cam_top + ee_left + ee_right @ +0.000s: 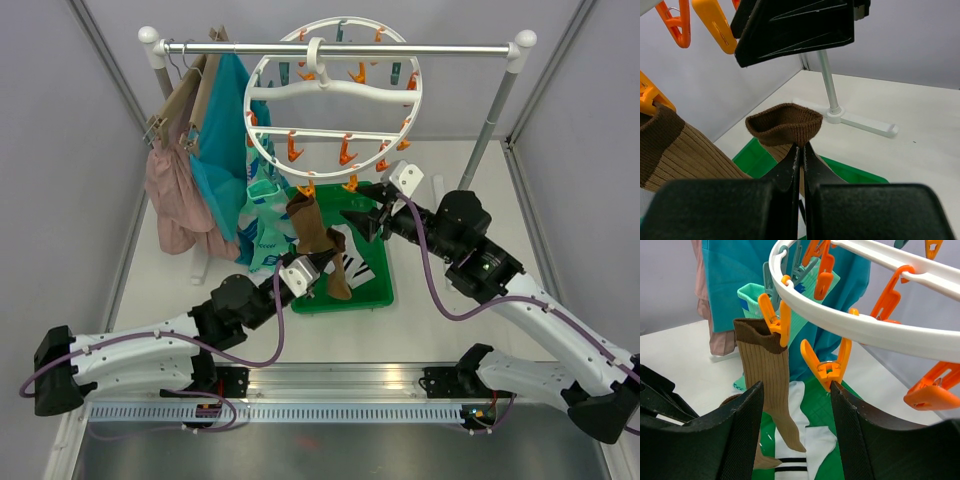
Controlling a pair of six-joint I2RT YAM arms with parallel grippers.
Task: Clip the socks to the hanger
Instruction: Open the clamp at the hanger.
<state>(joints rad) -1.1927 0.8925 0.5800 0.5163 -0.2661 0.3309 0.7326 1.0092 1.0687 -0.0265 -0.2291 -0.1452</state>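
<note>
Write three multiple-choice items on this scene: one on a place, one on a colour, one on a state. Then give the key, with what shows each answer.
1. Where does the white striped sock lie?
A. in the green tray
B. in a blue bucket
C. on a chair

2. What colour is the peg that holds the hanging brown sock on the hanger?
A. black
B. purple
C. orange

3. In what state is the left gripper?
A. wide open and empty
B. shut on the cuff of the second brown sock
C. shut on a pen

Key:
1 A: the right wrist view shows it flat on the green floor below the hanger.
2 C: an orange peg bites the dark cuff.
3 B: the left wrist view shows both fingers pressed together with the cuff pinched at their tips.
</note>
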